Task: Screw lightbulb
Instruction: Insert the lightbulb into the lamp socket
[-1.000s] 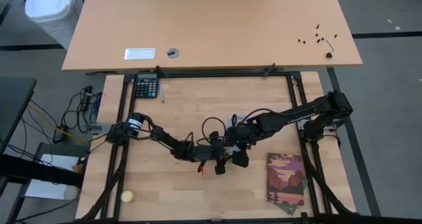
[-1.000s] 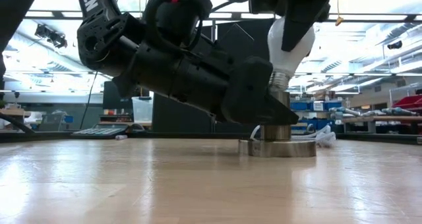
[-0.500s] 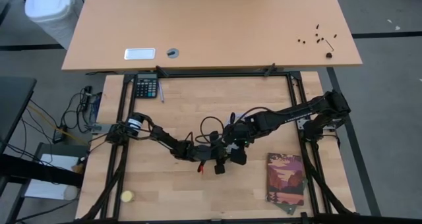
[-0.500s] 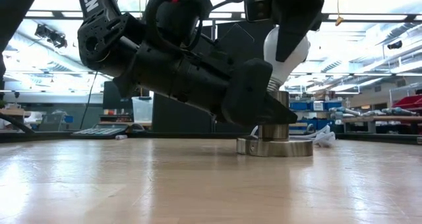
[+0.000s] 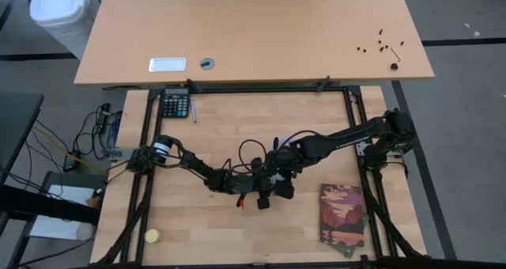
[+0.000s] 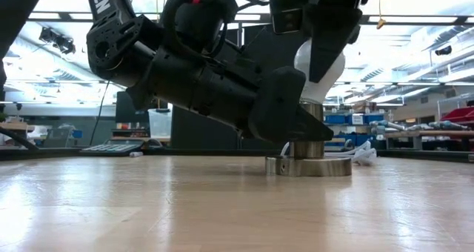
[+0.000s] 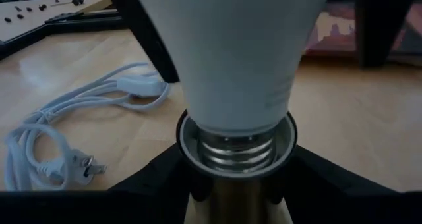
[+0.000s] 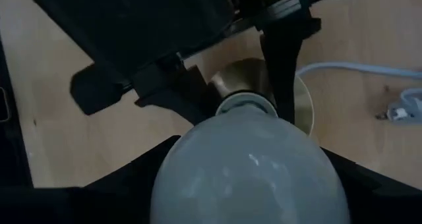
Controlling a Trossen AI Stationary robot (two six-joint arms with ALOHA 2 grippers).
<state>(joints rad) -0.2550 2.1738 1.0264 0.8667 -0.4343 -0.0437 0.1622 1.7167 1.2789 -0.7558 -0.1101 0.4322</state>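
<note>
White lightbulb (image 6: 320, 73) upright, base down

Both arms were dark, almost black, built from chunky jointed segments. The left arm (image 5: 194, 168) carried a pale silver-white band near its base and loose black cables looping above its wrist. A small red piece showed at its wrist in the low view, with white lettering on the housing beside it. The right arm (image 5: 348, 134) ran long and slim. The fingers (image 8: 283, 59) were flat, matte black.
</note>
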